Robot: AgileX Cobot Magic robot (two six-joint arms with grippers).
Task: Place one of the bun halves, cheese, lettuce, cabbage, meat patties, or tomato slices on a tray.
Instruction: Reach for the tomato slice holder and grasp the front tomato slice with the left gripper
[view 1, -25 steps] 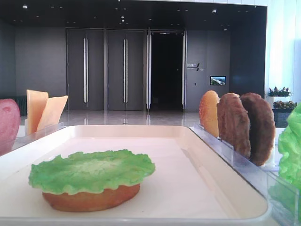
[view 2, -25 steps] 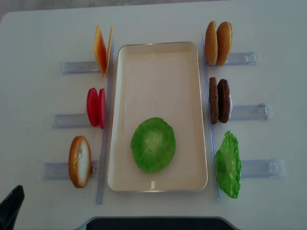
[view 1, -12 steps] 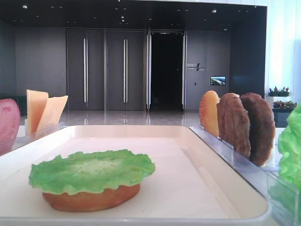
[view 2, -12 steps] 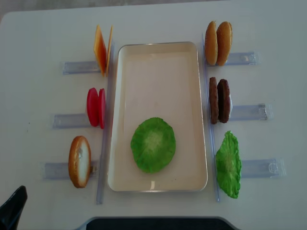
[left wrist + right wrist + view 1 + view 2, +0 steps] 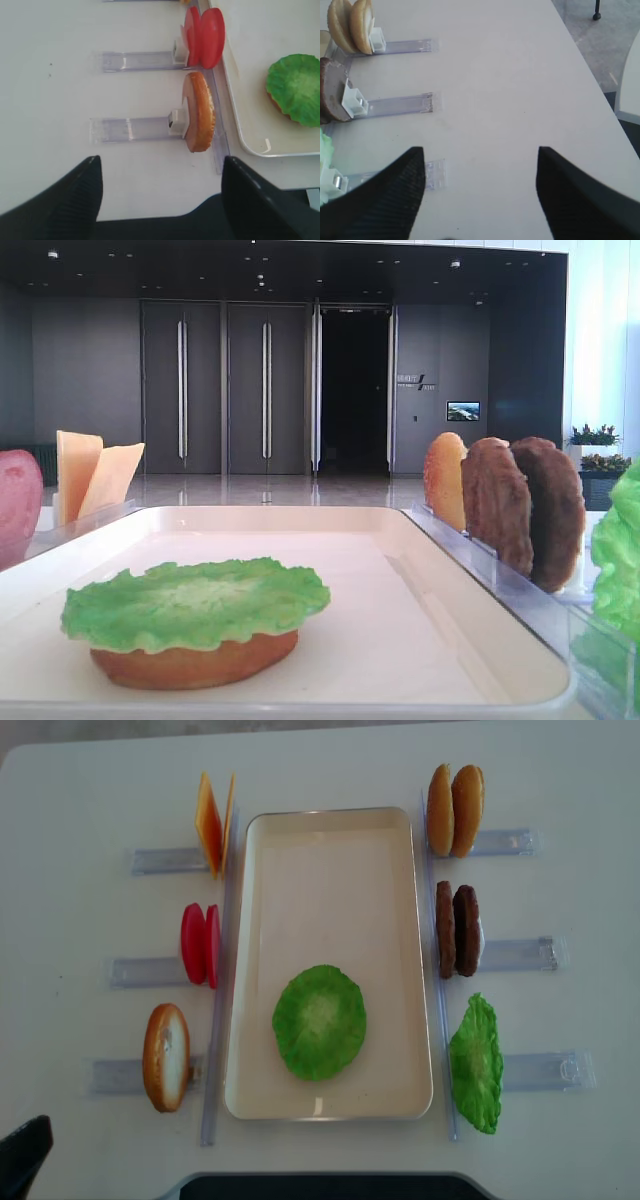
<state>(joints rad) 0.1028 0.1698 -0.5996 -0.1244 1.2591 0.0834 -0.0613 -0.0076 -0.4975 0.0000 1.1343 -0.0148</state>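
Ruffled green lettuce caps a smooth bun half near the cream tray's front rim. Both the left tool and right tool gape wide over bare tabletop, empty.

Looking down, I see the tray centred on the white table, a lettuce leaf lying flat near its lower end. Cheese, tomato slices and one bun half stand in racks at left; two bun halves, meat patties and another lettuce at right.
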